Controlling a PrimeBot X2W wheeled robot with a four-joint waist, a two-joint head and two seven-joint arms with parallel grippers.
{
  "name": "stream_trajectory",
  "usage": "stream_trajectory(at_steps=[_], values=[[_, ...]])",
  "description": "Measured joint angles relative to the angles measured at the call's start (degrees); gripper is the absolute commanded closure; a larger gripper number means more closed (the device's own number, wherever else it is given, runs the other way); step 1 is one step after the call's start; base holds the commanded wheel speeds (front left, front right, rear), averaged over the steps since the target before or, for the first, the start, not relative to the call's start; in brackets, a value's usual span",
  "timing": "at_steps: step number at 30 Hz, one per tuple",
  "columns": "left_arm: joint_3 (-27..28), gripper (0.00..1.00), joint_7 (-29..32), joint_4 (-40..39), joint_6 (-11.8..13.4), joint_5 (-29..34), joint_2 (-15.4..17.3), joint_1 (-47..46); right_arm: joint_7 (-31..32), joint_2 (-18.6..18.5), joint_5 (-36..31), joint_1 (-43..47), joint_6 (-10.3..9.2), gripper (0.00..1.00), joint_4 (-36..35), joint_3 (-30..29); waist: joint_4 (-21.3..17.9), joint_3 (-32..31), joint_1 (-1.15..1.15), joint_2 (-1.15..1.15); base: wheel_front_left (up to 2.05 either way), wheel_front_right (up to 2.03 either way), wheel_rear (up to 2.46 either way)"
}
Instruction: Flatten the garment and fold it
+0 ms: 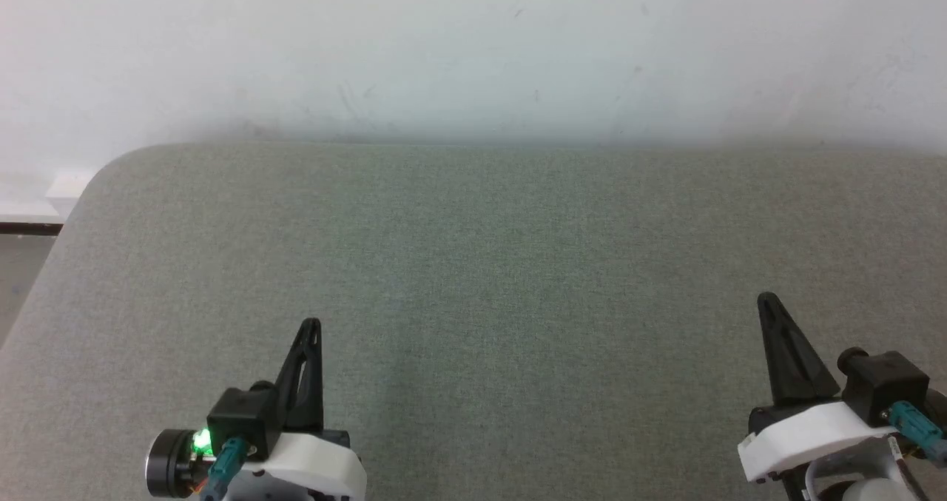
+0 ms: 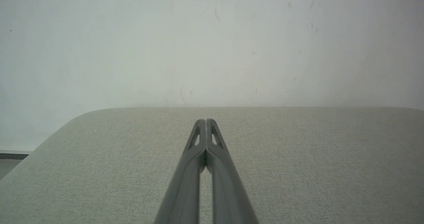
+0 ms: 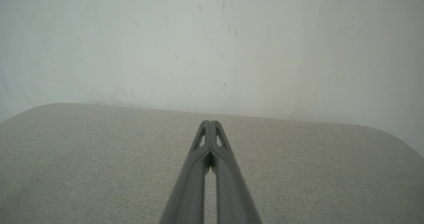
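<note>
We're looking down on a grey fabric-covered surface (image 1: 518, 264) with a rounded corner at 10 o'clock and a pale, scuffed wall (image 1: 473, 42) along 12 o'clock. The left tool (image 1: 311, 327) sits at 7 o'clock in the head view. Its dark fingers point toward 12 with a slight lean to 1, and a green light (image 1: 200, 438) glows on the wrist block below them. Over at 4 o'clock is the right tool (image 1: 766, 299), its fingers leaning a touch toward 11 above the white wrist housing (image 1: 799, 427). The two are well apart, one at each lower corner. In the left wrist view we see the left tool (image 2: 206, 121) closed, the two fingers pressed tip to tip with nothing between them, held well above the surface and aimed at the wall. It's the same picture in the right wrist view: the right tool (image 3: 209, 122) is closed too, tips touching and empty, pointing across the cloth toward 12. Where the garment lies, we cannot tell.
</note>
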Motion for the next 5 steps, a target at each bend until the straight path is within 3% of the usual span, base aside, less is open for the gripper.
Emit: stream_trajectory(at_steps=[5], values=[[0.3, 1.00, 0.6, 0.0, -0.4, 0.3, -0.1, 0.0, 0.7, 0.0, -0.4, 0.0, 0.00, 1.00, -0.1, 0.3, 0.0, -0.1, 0.00, 0.00, 0.00, 0.00, 0.00]])
